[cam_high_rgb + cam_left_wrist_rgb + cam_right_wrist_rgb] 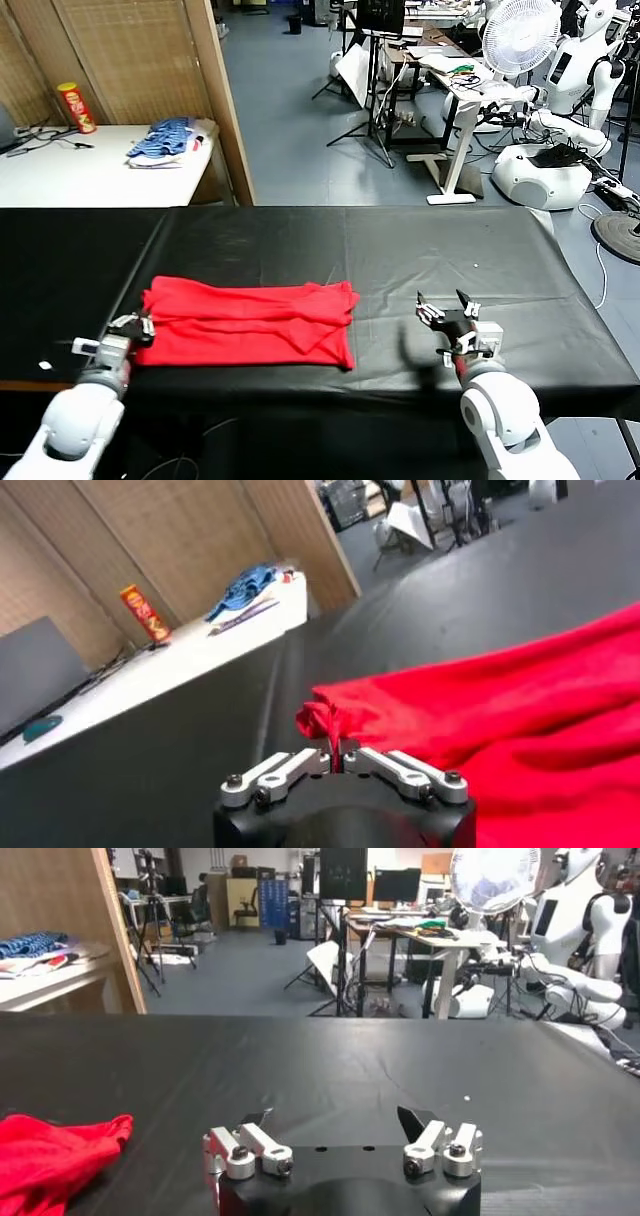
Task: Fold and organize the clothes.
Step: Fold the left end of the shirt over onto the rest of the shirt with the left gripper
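Observation:
The clothes are one bright red T-shirt (250,324), folded into a long band on the black table (400,250). My left gripper (140,323) is at the band's left end, shut on a pinched-up corner of the red fabric (325,720). The rest of the shirt (520,710) lies flat beyond it. My right gripper (447,308) stands open a little to the right of the shirt, with nothing between its fingers (335,1123). In the right wrist view one red end (55,1153) shows, apart from that gripper. No print on the shirt is visible.
A white side table (90,165) at the back left carries a blue-and-white fabric pile (165,142) and a red-and-yellow can (76,108). A wooden partition (225,90) stands behind it. Beyond the black table are a fan (520,35), desks and other robots.

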`<state>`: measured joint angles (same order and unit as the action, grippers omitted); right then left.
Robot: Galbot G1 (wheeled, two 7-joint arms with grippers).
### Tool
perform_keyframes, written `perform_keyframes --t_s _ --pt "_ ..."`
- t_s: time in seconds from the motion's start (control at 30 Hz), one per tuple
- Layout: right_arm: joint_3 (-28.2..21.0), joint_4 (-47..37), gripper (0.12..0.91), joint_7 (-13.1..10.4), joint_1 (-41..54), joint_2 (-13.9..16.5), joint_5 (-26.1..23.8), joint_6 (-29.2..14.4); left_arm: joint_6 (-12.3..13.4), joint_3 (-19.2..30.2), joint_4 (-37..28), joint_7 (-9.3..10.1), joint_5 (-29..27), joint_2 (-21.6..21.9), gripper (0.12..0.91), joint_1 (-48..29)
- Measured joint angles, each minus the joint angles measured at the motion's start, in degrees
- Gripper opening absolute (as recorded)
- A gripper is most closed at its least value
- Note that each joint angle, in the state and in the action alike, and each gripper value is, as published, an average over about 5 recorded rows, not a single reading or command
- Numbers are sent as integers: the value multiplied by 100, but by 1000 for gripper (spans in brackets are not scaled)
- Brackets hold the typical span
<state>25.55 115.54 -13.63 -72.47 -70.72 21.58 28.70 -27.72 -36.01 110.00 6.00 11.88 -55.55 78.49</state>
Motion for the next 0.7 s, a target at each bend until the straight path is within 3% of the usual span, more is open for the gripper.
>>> perform_keyframes --t_s 0.2,0.4,0.53,0.7 --pt "98 72 798 -5 -138 -15 -86 0 -511 308 604 256 1038 -154 149 -197" --pt "236 144 798 -26 -286 -74 -196 13 -892 1022 1082 607 2290 -647 149 -603" --pt "284 196 798 -49 -357 -124 -263 43 -930 1541 1172 686 2571 -980 149 -866" --pt "292 223 798 -64 -407 -181 -323 75 -933 2103 1105 775 2529 -1396 149 -1124"
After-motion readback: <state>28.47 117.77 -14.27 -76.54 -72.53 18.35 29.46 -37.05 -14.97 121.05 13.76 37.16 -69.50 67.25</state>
